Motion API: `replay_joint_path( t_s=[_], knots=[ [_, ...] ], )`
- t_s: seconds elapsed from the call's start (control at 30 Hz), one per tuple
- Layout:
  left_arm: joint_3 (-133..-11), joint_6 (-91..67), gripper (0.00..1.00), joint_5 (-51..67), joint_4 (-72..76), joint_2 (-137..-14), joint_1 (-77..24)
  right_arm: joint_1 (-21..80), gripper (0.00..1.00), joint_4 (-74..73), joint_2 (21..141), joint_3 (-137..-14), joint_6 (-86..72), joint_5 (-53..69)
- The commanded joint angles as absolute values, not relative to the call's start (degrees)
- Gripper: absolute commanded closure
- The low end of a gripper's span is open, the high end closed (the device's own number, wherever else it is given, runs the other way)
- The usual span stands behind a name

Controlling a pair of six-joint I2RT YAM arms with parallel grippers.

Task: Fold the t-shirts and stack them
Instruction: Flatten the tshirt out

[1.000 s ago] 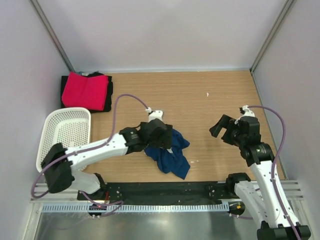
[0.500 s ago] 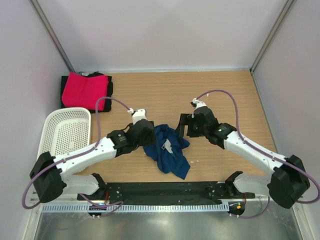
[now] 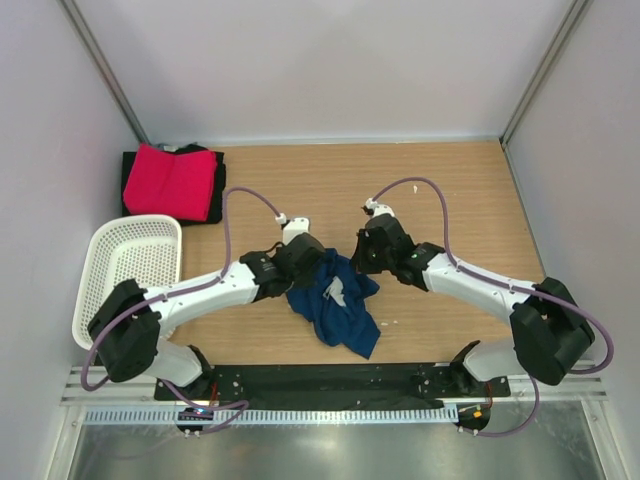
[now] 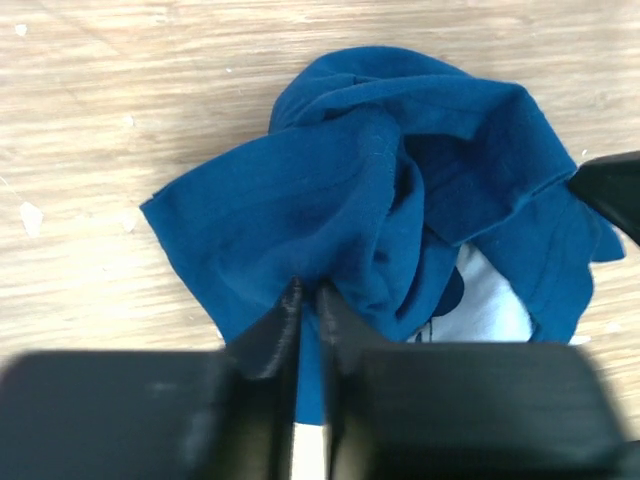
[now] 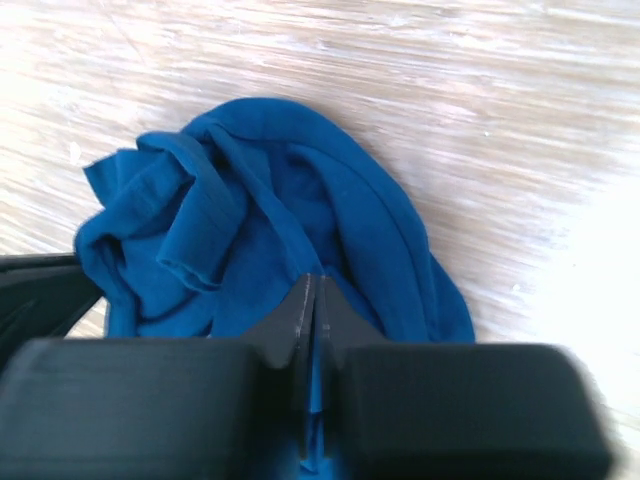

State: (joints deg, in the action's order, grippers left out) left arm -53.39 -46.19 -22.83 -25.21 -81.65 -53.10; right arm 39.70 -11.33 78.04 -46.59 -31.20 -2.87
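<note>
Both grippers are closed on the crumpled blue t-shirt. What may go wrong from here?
1. The left gripper and right gripper each pinch bunched folds of the blue t-shirt, perhaps several layers, so it may rise as a lump instead of spreading flat.
2. Both pinches sit near the fingertips, so the cloth might slip out under tension.

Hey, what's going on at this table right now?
Both arms are working on the crumpled blue t-shirt in the middle of the table. The left gripper pinches a fold on one side of it and the right gripper pinches the opposite side. It is not yet spread or folded. A folded pink-red t-shirt lies on a black t-shirt in the far left corner.
</note>
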Motion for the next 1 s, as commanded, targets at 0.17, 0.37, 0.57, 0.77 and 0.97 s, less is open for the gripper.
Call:
replay_joint_path(
  t_s=[0.17,0.37,0.57,0.77,0.97],
  knots=[
    [-52.5,-48.0,1.00,-23.6,-27.1,-75.5,-52.3,40.1,0.99,-9.1,76.2,-49.2,-32.3,-6.8],
    [-48.8,-52.0,1.00,-27.5,-33.2,-64.4,-52.3,40.0,0.99,-18.2,69.5,-52.6,-30.5,-13.1],
    [-41.1,-60.0,1.00,-27.1,-38.1,-54.0,-52.3,39.9,0.84,-21.0,65.9,-52.3,-31.2,-9.0],
    [-35.8,-69.3,1.00,-27.9,-43.1,-49.7,-52.4,40.1,0.37,-15.7,69.9,-47.5,-36.0,-2.2],
    [-32.3,-72.3,1.00,-27.3,-44.2,-49.8,-52.5,40.1,0.49,-12.9,74.6,-46.2,-37.4,-1.7]
  ],
)
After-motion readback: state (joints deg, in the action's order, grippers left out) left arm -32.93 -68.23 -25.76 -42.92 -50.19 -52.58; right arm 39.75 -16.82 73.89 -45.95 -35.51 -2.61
